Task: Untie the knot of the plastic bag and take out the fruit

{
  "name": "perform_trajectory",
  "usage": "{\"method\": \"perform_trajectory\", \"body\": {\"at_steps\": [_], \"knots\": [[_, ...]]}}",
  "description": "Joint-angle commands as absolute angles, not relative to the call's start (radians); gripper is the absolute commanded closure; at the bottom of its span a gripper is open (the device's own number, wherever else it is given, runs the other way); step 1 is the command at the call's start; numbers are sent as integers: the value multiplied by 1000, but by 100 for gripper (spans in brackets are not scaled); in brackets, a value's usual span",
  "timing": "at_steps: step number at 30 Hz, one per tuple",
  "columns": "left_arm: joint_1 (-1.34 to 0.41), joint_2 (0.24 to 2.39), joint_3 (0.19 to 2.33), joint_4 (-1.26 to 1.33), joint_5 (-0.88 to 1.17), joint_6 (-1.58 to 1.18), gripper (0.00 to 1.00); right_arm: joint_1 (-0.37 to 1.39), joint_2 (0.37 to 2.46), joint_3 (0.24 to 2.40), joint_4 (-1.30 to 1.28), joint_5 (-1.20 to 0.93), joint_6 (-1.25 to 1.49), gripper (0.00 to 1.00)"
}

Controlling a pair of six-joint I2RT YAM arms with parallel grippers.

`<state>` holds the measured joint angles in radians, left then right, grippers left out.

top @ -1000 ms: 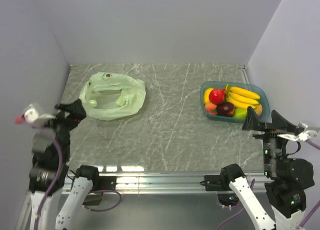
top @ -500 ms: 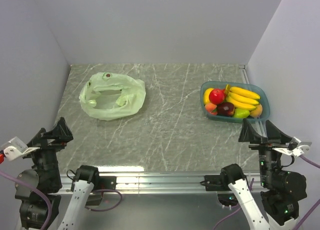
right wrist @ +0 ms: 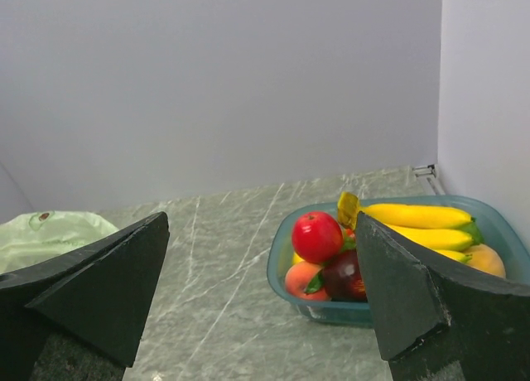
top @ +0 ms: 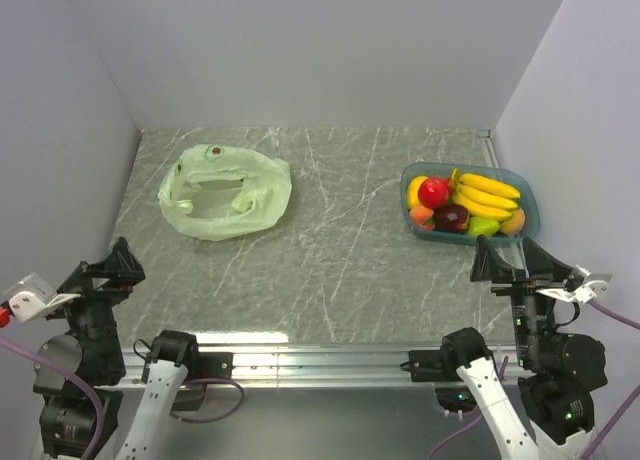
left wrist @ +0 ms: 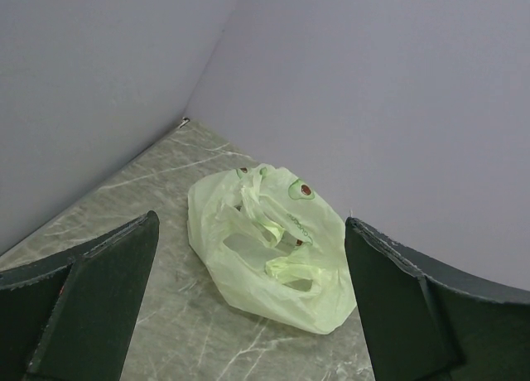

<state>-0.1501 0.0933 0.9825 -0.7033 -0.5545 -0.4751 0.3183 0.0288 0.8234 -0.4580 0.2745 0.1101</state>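
Note:
The pale green plastic bag (top: 225, 192) lies slumped at the back left of the table, with its handle loops (left wrist: 291, 269) loose on top. No tied knot shows on it. The fruit sits in the blue tray (top: 534, 212) at the right: yellow bananas (top: 487, 195), a red apple (top: 433, 192) and a dark purple fruit (top: 451, 217). My left gripper (top: 105, 265) hangs open near the front left, well short of the bag (left wrist: 219, 224). My right gripper (top: 508, 255) is open just in front of the tray (right wrist: 331, 311), facing the apple (right wrist: 316, 236) and bananas (right wrist: 414, 215).
A peach (right wrist: 302, 280) and other yellow and green fruit share the tray. Grey walls close in the table at the left, back and right. A metal rail (top: 320, 355) runs along the near edge between the arm bases.
The left gripper has pulled back from beside the bag's left edge to the near left corner. The right gripper has sunk slightly toward the near edge. Both stay open.

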Motion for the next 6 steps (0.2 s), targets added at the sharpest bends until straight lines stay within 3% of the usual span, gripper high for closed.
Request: {"method": "perform_trajectory", "body": {"at_steps": [1, 6], "knots": [[-149, 91, 969, -683, -560, -489, 1, 321, 58, 825, -443, 255, 103, 0], [-149, 94, 956, -673, -558, -496, 0, 319, 57, 825, -437, 255, 101, 0]]}}
